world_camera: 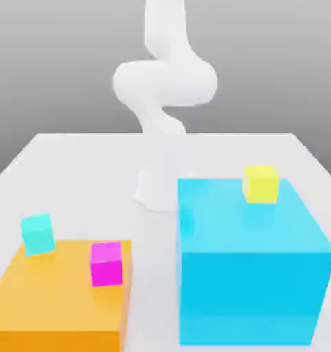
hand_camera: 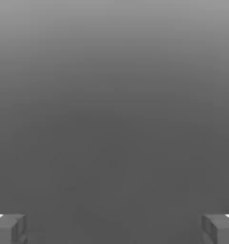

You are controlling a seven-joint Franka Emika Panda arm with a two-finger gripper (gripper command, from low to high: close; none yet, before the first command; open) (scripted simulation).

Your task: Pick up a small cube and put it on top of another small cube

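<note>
"Which step are you on?"

"The start, I judge: reaching for a cube. My pincer (hand_camera: 114,228) stands wide apart, with nothing between its tips."

"Go across the exterior view from its left, then."

"First the small cyan cube (world_camera: 38,234), turned askew by the far left corner of the orange block (world_camera: 51,302). I can't tell whether it rests on the block or behind it. Then the small magenta cube (world_camera: 107,265), on the orange top, close to the right-hand edge. I take that one for my stacking base, so I mustn't nudge it off."

"And room to move?"

"A bare lane of counter (world_camera: 153,275) runs between the blocks, with more behind them, in front of my arm (world_camera: 164,86). Right of the lane rises the big blue block (world_camera: 247,295), its near side steep; I'd pass high there. The small yellow cube (world_camera: 261,185) sits on it, towards the far edge."

"Next move?"

"Settle over the cube to be lifted, line up, and descend straight with the pincer spread."
</note>
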